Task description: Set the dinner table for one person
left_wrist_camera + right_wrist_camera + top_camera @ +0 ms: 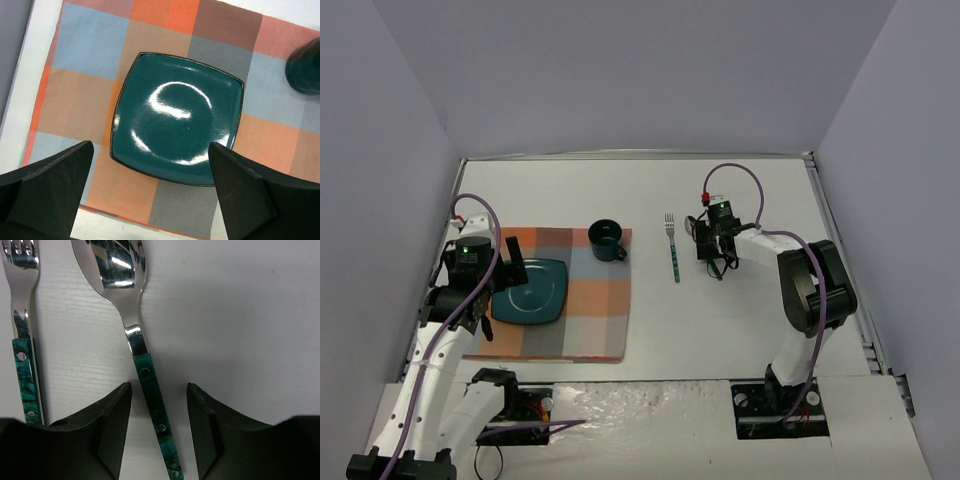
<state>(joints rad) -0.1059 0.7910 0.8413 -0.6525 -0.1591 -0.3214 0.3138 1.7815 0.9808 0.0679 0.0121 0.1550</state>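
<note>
Right wrist view showed my right tool [159,390] low over the white desk [240,330]. Its jaws were about half open and stood on either side of the green handle of the spoon [120,270], with a small gap on each side, so it held nothing. The spoon's long axis ran through that gap, a little slanted, with the bowl pointing away from the tool. The fork [22,315] lay just beside the spoon, nearly parallel. The placemat [560,300] with the plate [175,115] lay well apart from the spoon, below my left tool [150,147], which hung wide open and empty. I judged the right arm much nearer, and that closing straight would catch the handle.
</note>
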